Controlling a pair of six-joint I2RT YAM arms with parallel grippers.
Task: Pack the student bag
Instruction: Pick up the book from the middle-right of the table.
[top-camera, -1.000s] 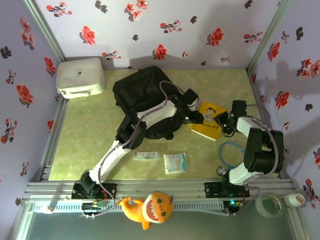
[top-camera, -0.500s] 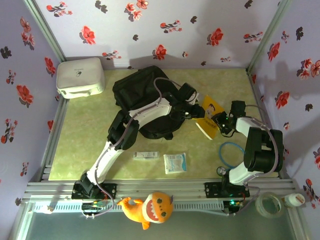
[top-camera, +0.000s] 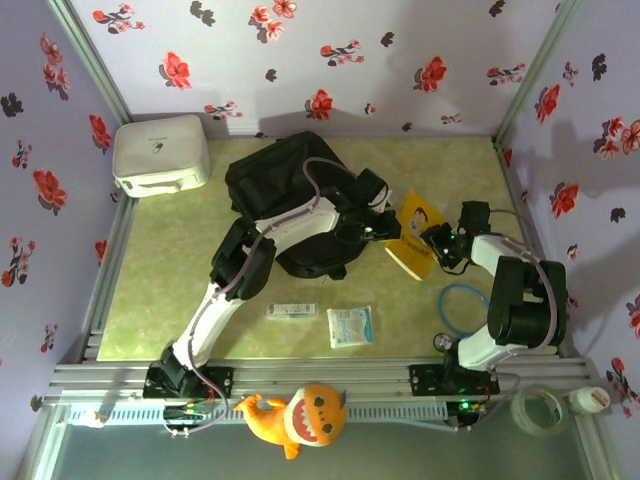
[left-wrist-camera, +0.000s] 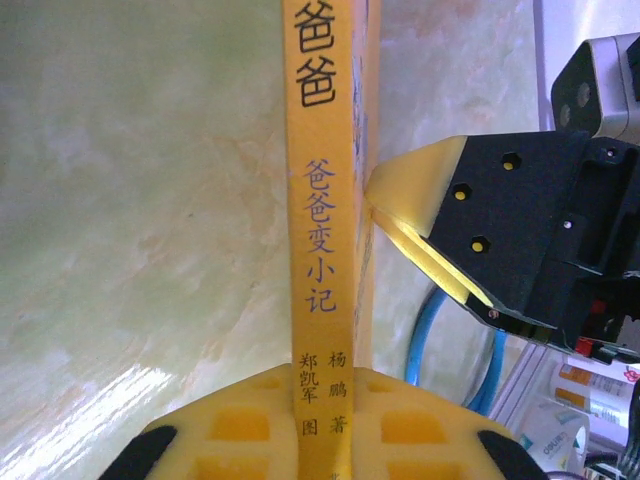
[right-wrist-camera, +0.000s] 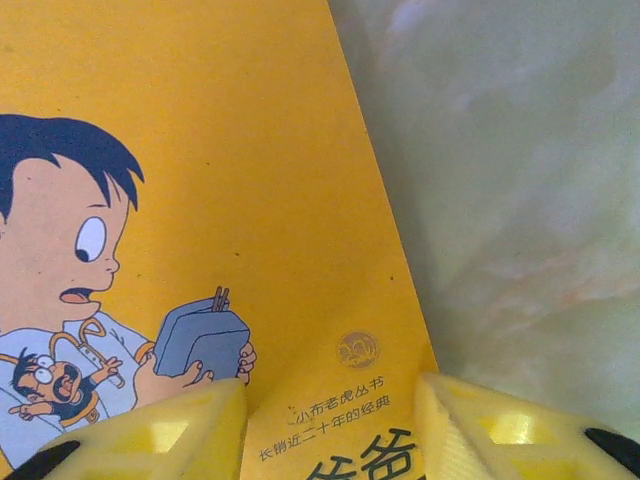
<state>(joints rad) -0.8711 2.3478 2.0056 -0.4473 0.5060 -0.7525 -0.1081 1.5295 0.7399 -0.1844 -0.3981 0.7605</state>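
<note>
Since one second ago the yellow book (top-camera: 420, 237) has turned from lying flat to standing on its edge, and the left arm has swung a little toward the back of the surface (top-camera: 170, 270).

The left end effector (top-camera: 387, 230) is now clenched on the book. In the left wrist view its two yellow fingers (left-wrist-camera: 235, 430) sit tight on both sides of the spine (left-wrist-camera: 325, 200), which carries black Chinese characters.

The right end effector (top-camera: 434, 241) is on the other side of the book, very near the left one. Its fingers (right-wrist-camera: 160, 435) stand apart, and the cartoon cover (right-wrist-camera: 230, 150) shows between them. From the left wrist, one yellow fingertip (left-wrist-camera: 415, 185) of it touches the face of the book, so it is released and grips nothing.

The student bag (top-camera: 280, 180) lies on the surface just to the left of the left end effector, and the left arm stretches across it.

A blue cable (top-camera: 443, 305) lies on the near side of the right end effector. A white box (top-camera: 160, 152) rests well apart from both, in the far left corner.
</note>
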